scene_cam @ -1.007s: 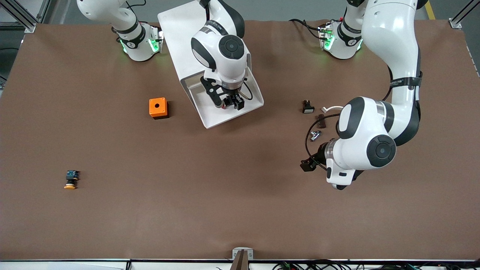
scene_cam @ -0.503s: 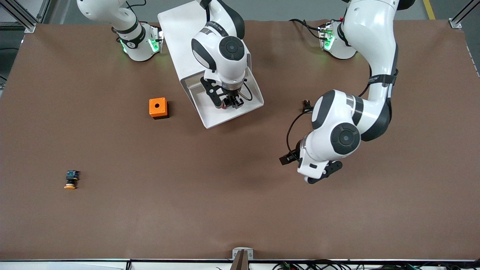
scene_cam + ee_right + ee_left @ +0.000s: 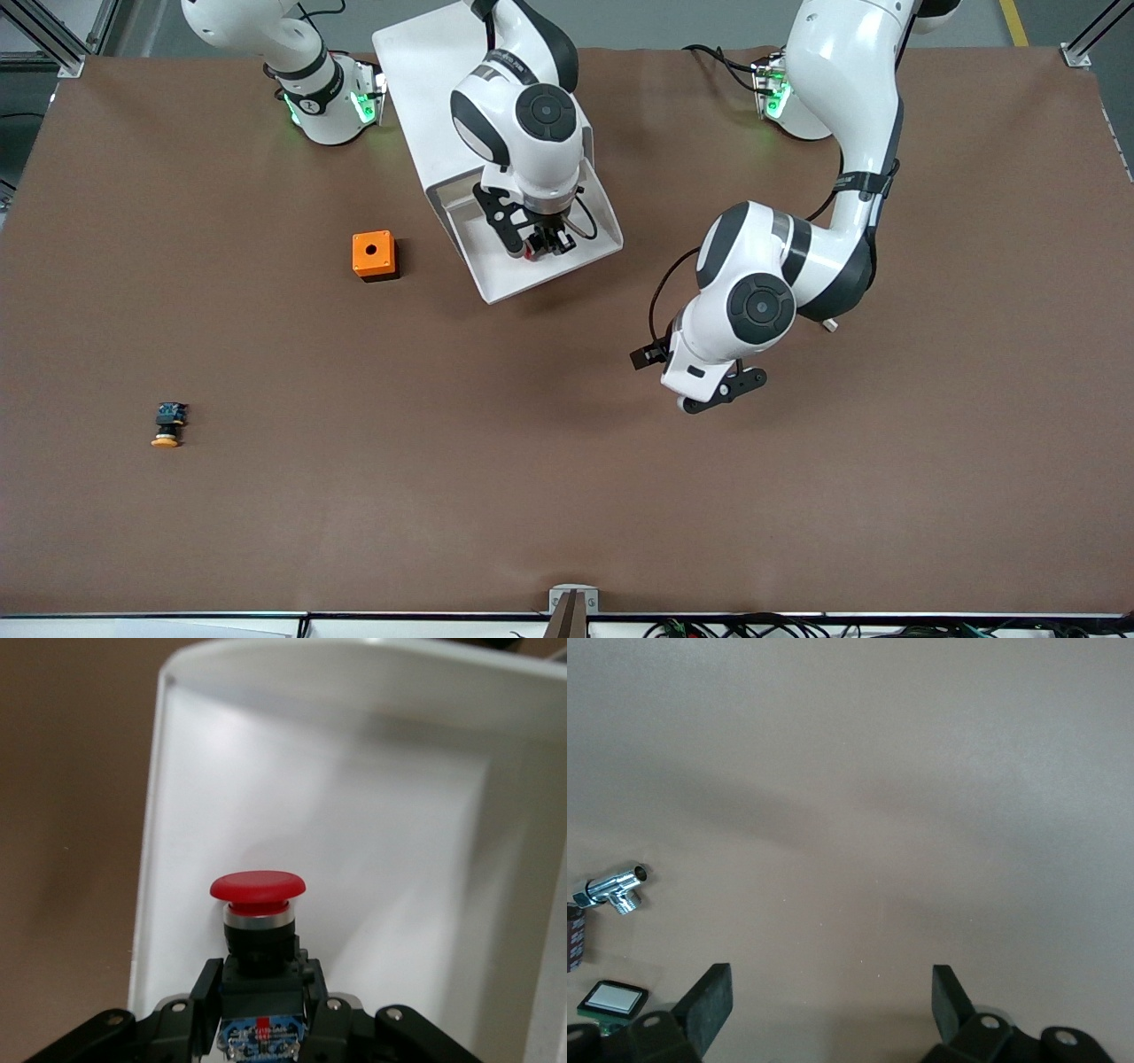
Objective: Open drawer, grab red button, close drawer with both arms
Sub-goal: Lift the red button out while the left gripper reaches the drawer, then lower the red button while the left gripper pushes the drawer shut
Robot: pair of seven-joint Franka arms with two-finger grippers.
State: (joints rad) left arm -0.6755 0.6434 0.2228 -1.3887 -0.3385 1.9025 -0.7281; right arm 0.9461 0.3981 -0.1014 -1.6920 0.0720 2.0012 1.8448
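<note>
With the shallow white tray drawer (image 3: 532, 266) pulled out of the big white cabinet (image 3: 416, 53), you see the right gripper (image 3: 542, 244) lowered inside it, its fingers (image 3: 205, 992) pressed against the black body of the small red mushroom-capped push button (image 3: 258, 912). That button sits within the drawer's white walls, cap pointing away from the wrist. Your left gripper (image 3: 831, 1001) hangs over bare brown table toward the left arm's end, its black fingers (image 3: 709, 1001) spread wide with nothing between them. Near it lie a chrome valve fitting (image 3: 616, 889) and a flat white-faced square switch (image 3: 611, 999). An orange box with a round hole (image 3: 373, 254) rests beside the drawer; an orange-yellow-capped button (image 3: 166, 425) lies toward the right arm's end, nearer the front camera.
</note>
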